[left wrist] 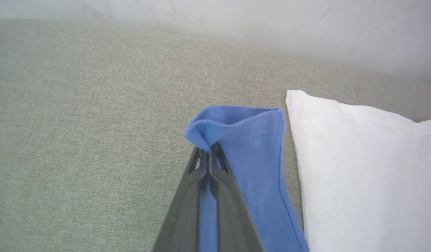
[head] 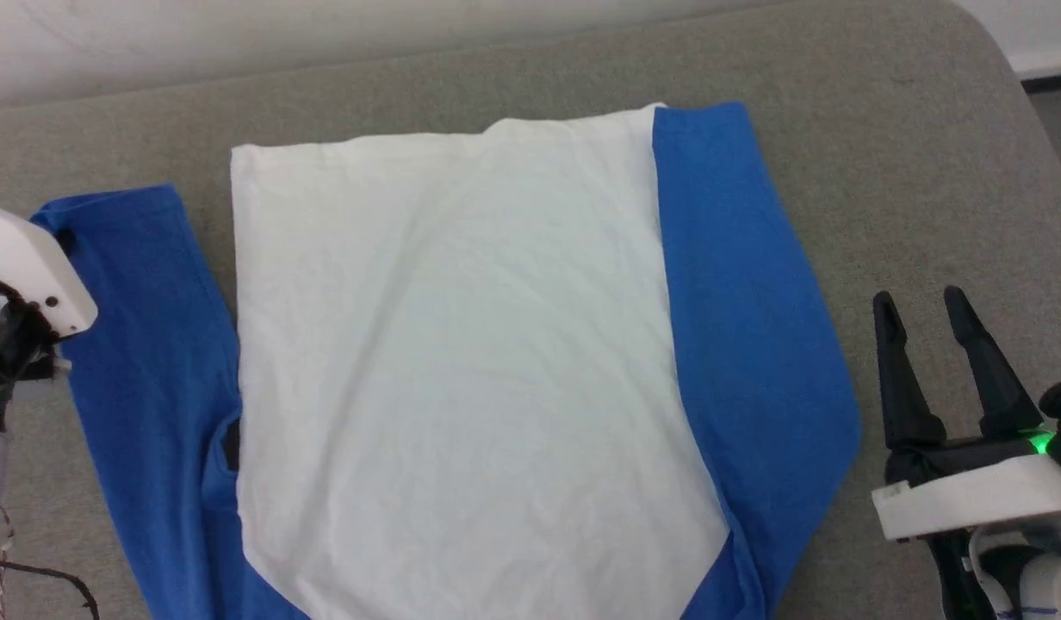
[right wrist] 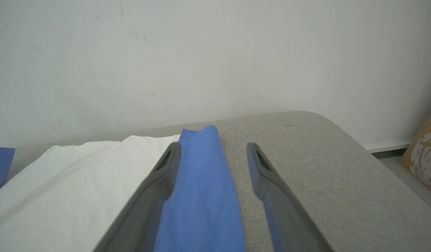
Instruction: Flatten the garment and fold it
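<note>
Pinching the garment [head: 462,362] at its cuff [left wrist: 236,122], left hand [left wrist: 209,148] closed, wrist view clearest, right hand [head: 918,297] spread, empty.

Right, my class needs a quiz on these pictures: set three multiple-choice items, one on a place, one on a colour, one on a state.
1. Where is the right gripper relative to the garment?
A. On its white body.
B. Over the grey surface, beside the sleeve on the robot's right.
C. Under it.
2. What colour are its sleeves?
A. Red.
B. Green.
C. Blue.
3. How is the left gripper?
A. Shut on a blue sleeve end.
B. Open above the white body.
C. Open beside the collar.
Answers: B, the head view shows it apart from the sleeve; C, both sleeves are blue; A, its fingers pinch the bunched cuff.
</note>
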{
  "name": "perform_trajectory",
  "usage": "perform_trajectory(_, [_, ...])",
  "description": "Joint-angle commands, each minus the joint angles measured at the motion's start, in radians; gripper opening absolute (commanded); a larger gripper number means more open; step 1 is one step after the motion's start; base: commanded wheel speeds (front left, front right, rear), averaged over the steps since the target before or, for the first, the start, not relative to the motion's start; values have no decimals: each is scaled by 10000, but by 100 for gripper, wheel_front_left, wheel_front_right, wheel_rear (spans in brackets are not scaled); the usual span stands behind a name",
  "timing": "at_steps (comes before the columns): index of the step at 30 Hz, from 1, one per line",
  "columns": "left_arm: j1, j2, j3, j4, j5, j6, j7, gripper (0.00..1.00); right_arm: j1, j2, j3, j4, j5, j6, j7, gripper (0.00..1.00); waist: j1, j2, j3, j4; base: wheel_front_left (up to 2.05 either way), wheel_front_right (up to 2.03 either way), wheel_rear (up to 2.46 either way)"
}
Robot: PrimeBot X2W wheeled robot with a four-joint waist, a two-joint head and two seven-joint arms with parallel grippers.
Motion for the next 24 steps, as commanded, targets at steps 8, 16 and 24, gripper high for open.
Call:
perform_trajectory(8, [323, -540, -976, -1550, 492, -560, -162, 0, 739, 18, -800, -342, -204, -7, 477, 100, -1, 0, -2025, 990, 0, 0, 0])
perform_trajectory(16, [1660, -1318, -2351, -3884, 510, -840, 497, 0, 1312, 70, -1175, -658, -230, -7, 835, 100, -1, 0, -2638, 944, 0, 0, 0])
perform_trajectory(24, [2394, -2905, -3699, -4595, 724, -794, 214, 0, 1279, 102, -1242, -795, -129, -7, 925, 100, -1, 0, -2262, 471, 0, 0, 0])
